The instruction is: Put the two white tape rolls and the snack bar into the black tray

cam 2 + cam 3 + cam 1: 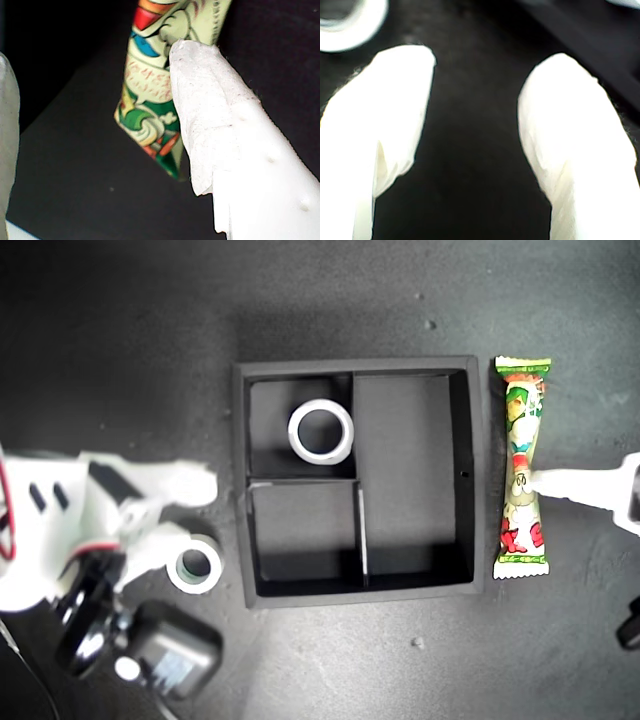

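White plastic filled the left of the exterior view, where my second gripper (190, 512) hung low over the dark tabletop (120, 330) with its jaws spread and nothing between them. The small white ring of tape with the greenish-grey core (195, 587) lay flat just below that gripper, at the lower left of the frame. One fingertip (165, 540) looked to be at its rim, but the second wrist view put the ring (345, 25) outside the gap rather than in it.

In the middle of the frame sat the square matte black tray with inner dividers (476, 470). The larger white tape ring with the wide hole (295, 432) already lay flat in its upper-left compartment.

Right of the tray, just beside its wall and parallel to it, lay the long green, white and red printed snack packet with crimped ends (523, 510). My first gripper (100, 75) reached in from the right edge with its jaws apart. One padded finger (560, 483) touched the packet near mid-length, and the other showed only as a blur in the first wrist view, so nothing was clamped.

I judged both remaining things light. The ring should be stiff, best pinched across its wall, one finger in the hole. The packet's film looked slick and soft (its contents may crush). I would grip it gently across the narrow width near the middle, so it does not droop or swing.
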Robot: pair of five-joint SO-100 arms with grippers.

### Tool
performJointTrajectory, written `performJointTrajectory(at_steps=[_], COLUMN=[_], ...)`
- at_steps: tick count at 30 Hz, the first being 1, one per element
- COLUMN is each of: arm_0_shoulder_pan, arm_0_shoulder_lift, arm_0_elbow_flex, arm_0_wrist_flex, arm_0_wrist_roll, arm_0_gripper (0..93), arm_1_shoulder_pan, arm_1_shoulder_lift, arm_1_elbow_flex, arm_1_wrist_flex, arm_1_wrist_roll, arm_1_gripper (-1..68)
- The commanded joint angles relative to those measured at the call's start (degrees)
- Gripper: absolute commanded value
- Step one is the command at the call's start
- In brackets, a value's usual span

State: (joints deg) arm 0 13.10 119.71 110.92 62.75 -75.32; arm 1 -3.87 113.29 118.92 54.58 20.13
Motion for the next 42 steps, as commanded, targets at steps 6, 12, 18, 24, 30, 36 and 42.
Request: performJointTrajectory(at_steps=[6,12,18,24,30,36,42], arm_0_shoulder_pan=[6.8,7.7,9.0,11.6,13.2,13.9,13.4], arm_0_shoulder_lift=[0.5,-0.7,-3.3,-6.2,-7.3,-7.1,-9.1], arm_0_elbow_flex=[11.8,16.3,16.3,16.2,16.9,20.4,21.8], arm_0_wrist_flex=[-15.4,-21.4,-23.2,-24.6,-25.6,-29.9,-33.8], arm_0_wrist_roll=[-5.5,-7.3,-8.3,-10.5,-12.2,-13.5,-13.2], arm_0_gripper=[12.6,12.6,12.6,12.6,12.5,12.3,12.1], arm_1_shoulder_pan=[0.1,1.1,2.3,3.6,4.9,4.0,0.8], arm_1_shoulder_lift=[-10.1,-20.5,-24.2,-28.1,-29.2,-28.4,-28.1], arm_1_elbow_flex=[-3.3,-8.7,-11.0,-12.7,-13.1,-19.3,-33.7], arm_1_wrist_flex=[-2.0,-2.4,-3.9,-4.8,-3.8,9.1,29.1], arm_1_wrist_roll=[1.7,1.1,0.4,0.6,1.8,3.3,6.4], arm_1_gripper=[20.9,22.0,21.4,19.8,-0.2,-0.4,-0.5])
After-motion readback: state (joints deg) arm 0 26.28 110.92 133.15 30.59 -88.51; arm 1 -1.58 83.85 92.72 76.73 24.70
